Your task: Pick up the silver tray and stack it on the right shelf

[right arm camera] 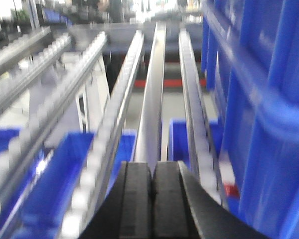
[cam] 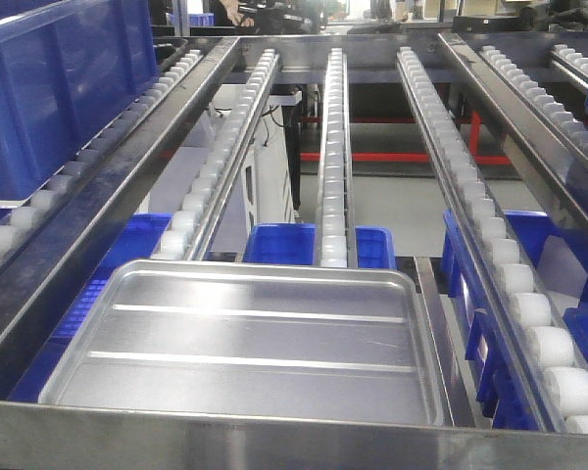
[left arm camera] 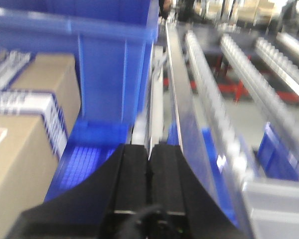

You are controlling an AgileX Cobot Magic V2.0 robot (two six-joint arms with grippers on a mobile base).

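The tray (cam: 255,343) lies flat at the near end of the shelf (cam: 108,206), just behind the front rail (cam: 274,436). Its floor faces up, with both long ribs running side to side. Its far rim meets the near ends of two roller rails (cam: 333,157), and a third roller rail (cam: 514,284) runs just beside its right edge. Blue bins (cam: 279,245) show below, through the gaps between the rails, and a big bin (cam: 59,88) sits at the upper left.

The left gripper (left arm camera: 149,174) is clenched, its black fingers (left arm camera: 132,174) pressed together with nothing between them. It is apart from the tray, whose corner (left arm camera: 274,209) shows blurred at lower right. Cardboard boxes (left arm camera: 25,149) stand to its left, a blue bin ahead.

The right gripper (right arm camera: 153,189) is likewise clenched on nothing, pointing along the rails (right arm camera: 152,99), with a blue bin (right arm camera: 259,99) close on its right. The tray is outside this view
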